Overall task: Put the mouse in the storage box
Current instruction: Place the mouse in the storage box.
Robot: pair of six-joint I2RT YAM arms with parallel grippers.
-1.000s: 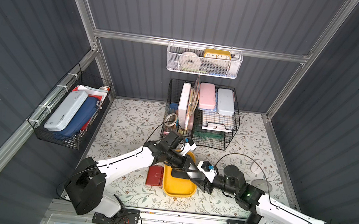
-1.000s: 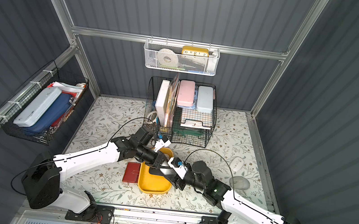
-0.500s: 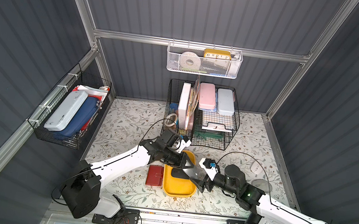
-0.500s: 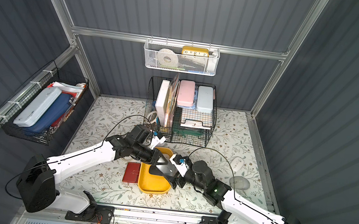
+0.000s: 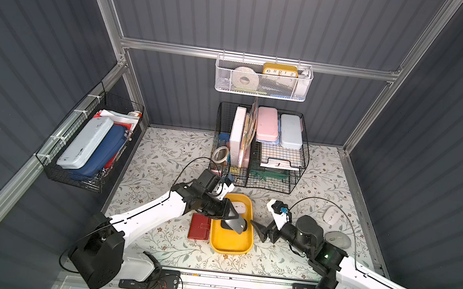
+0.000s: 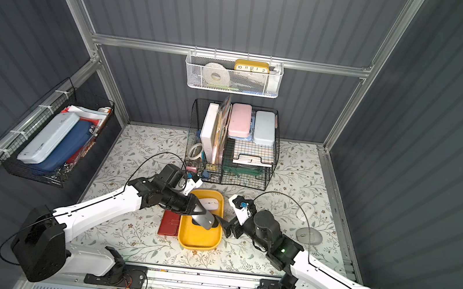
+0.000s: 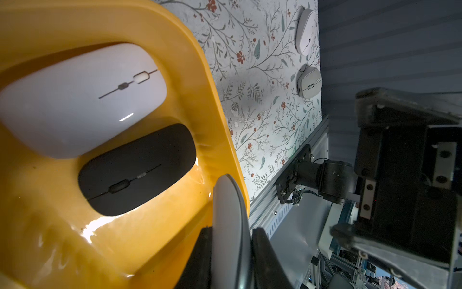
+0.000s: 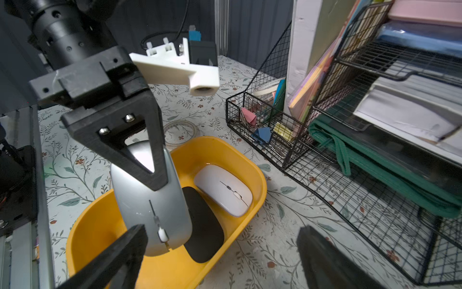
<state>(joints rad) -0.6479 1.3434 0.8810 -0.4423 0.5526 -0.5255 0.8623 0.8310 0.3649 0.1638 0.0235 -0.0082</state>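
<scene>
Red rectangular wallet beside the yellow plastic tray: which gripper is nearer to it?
Left. The left gripper, shut on a silver mouse, hangs over the tray beside the wallet; the open right gripper sits past the tray's opposite rim.

We read the numerals 10, 11, 12, 1 and 2 on the face of the yellow clock (image 5: pixel 280 70) in both top views. The clock stands inside the white basket (image 5: pixel 283 90), towards its right end.

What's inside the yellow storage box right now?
White mouse and black mouse lie in the storage box. The left tool holds a silver mouse over them, hiding part of the black mouse and floor.
</scene>
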